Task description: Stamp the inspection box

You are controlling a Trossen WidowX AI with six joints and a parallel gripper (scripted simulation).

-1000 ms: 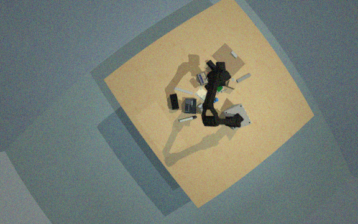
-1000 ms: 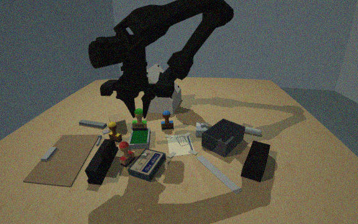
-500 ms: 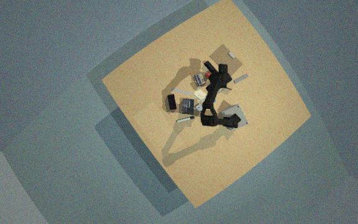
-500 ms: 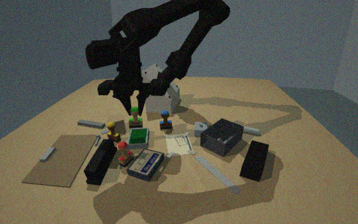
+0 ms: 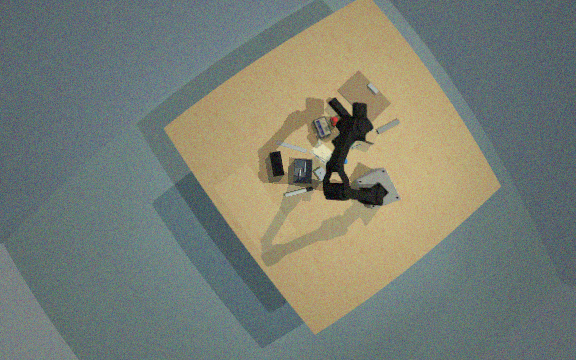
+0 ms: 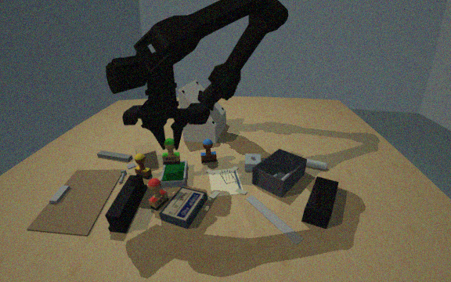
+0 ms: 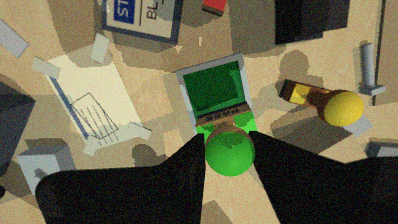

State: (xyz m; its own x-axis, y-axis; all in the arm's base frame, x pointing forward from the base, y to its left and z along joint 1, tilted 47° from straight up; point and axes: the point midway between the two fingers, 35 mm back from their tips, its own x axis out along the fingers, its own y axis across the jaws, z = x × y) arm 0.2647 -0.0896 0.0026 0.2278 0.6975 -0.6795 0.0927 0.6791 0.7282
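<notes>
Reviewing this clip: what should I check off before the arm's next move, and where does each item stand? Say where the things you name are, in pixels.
1. Stamp gripped: ok, the green stamp (image 6: 170, 143) (image 7: 230, 154) is between the fingers of the tool (image 6: 171, 148) (image 7: 226, 139).
2. Stamp is the PASS one: cannot tell, its lettering is unreadable.
3. Ink exposed: ok, the green pad (image 6: 174, 171) (image 7: 212, 87) is open.
4. Stamp centred over that pad: not ok, the wrist view shows its base at one edge.
5. Card (image 5: 322, 152) (image 6: 217, 188) (image 7: 117, 90) secured: ok, tape strips (image 6: 243, 192) (image 7: 46, 66) lie at its corners.
6. Stamp face inked: cannot tell, its underside is hidden.
</notes>
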